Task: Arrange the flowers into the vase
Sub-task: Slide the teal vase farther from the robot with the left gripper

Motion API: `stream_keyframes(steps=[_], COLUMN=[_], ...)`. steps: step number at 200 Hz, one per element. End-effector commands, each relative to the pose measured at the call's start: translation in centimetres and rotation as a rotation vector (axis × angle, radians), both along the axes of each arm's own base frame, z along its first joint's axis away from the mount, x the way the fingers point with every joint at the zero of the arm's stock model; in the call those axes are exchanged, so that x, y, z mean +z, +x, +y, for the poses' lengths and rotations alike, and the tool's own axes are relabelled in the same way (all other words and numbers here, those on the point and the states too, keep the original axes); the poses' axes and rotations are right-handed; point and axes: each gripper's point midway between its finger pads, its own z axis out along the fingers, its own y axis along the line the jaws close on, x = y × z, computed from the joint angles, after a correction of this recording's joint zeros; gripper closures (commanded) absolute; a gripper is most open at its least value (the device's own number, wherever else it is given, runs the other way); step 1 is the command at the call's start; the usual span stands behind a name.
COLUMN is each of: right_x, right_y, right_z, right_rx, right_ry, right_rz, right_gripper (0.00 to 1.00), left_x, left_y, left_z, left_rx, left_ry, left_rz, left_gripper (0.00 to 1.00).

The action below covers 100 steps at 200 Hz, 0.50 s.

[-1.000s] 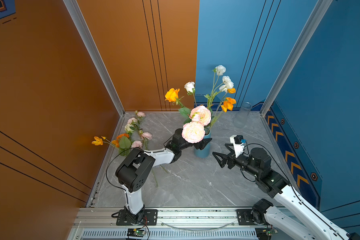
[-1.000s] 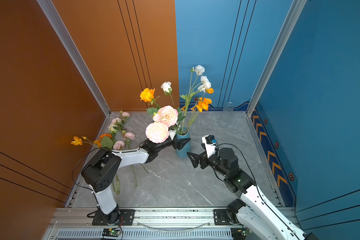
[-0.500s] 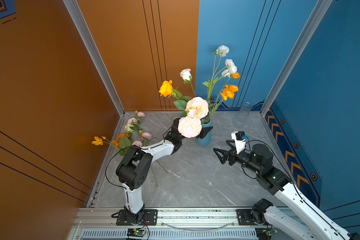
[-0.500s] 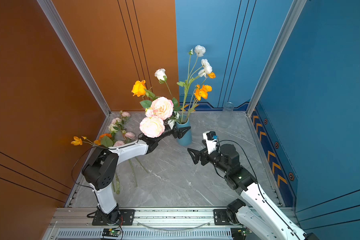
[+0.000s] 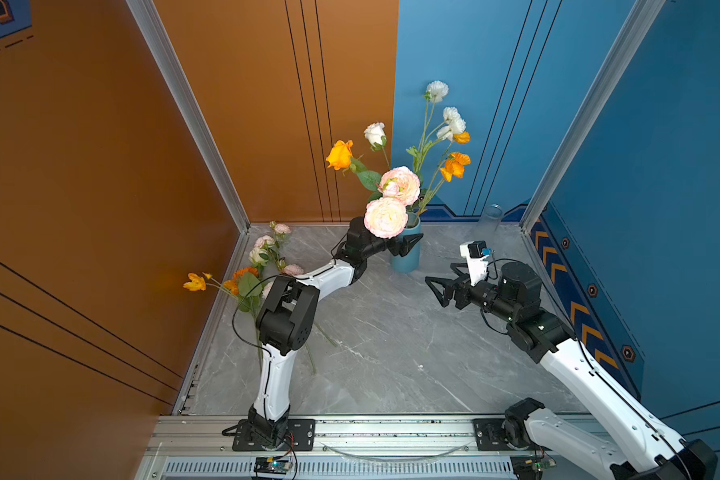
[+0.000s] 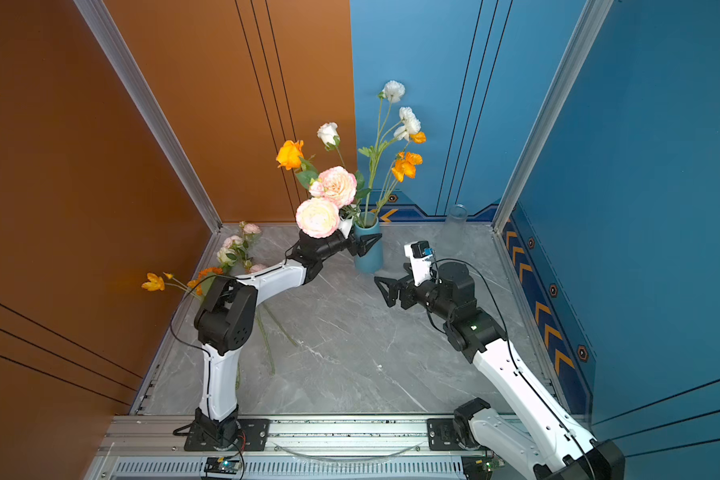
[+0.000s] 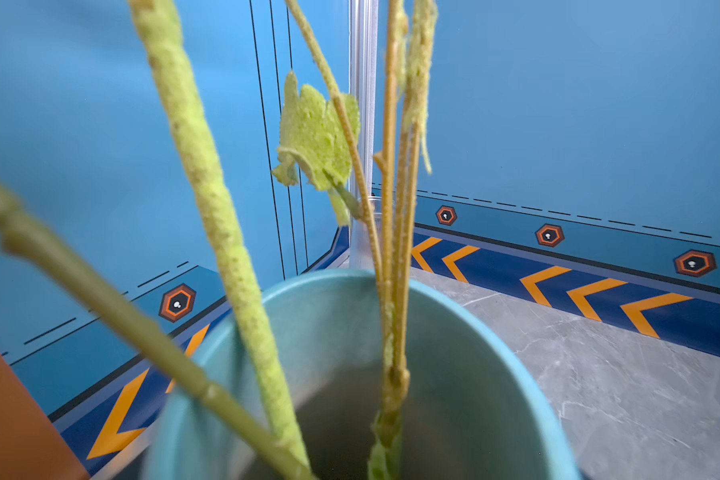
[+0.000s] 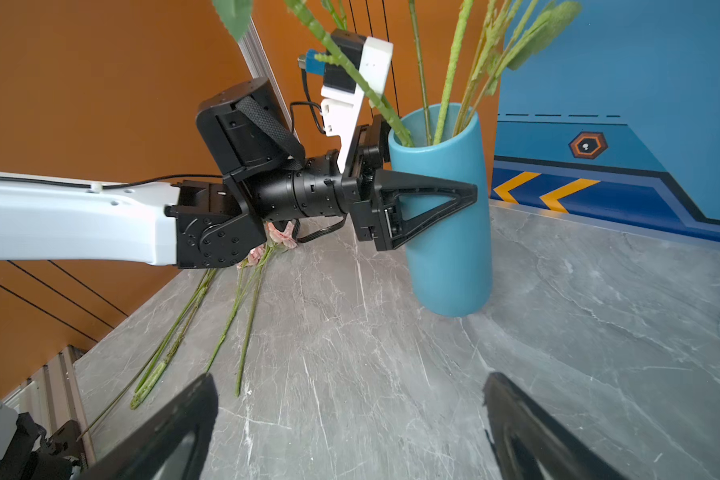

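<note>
A blue vase (image 5: 408,259) (image 6: 368,259) (image 8: 449,257) stands near the back wall with several flowers (image 5: 395,187) in it: pink, orange and white blooms. My left gripper (image 5: 410,243) straddles the vase, one finger (image 8: 429,203) across its front and the other hidden behind it, shut on it. The left wrist view looks into the vase's mouth (image 7: 495,324) past green stems (image 7: 225,232). Whether its base touches the table I cannot tell. More flowers (image 5: 267,253) (image 8: 242,316) lie at the left wall. My right gripper (image 5: 435,291) (image 8: 350,415) hovers open and empty to the vase's right.
A clear glass jar (image 5: 491,216) stands in the back right corner. Orange and blue walls close in the grey marble table (image 5: 391,353) on three sides. A metal rail (image 5: 391,428) with both arm bases runs along the front edge.
The left gripper has carried the vase and its flowers away from the front, toward the back wall. The right gripper has shifted slightly the same way and stayed open.
</note>
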Motion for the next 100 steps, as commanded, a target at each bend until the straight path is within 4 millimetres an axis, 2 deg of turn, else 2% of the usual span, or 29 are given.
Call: stream_keyframes(steps=[1,63,100], right_x=[1.2,0.4,-0.2], right_y=[0.1,0.4,0.3], right_z=[0.0,-1.0,-1.8], right_rx=[0.02,-0.015,-0.042], right_ry=[0.0,-0.009,-0.009], right_rz=[-0.027,-0.009,0.007], right_gripper=[0.0,0.0,0.0], left_x=[9.1,8.4,7.4], left_y=[-0.6,3.3,5.4], left_z=[0.1,-1.8,-1.9], left_rx=[-0.041,-0.088,-0.088], left_ry=[-0.124,-0.098,-0.05], left_rz=[-0.236,-0.24,-0.238], left_gripper=[0.59,0.59,0.59])
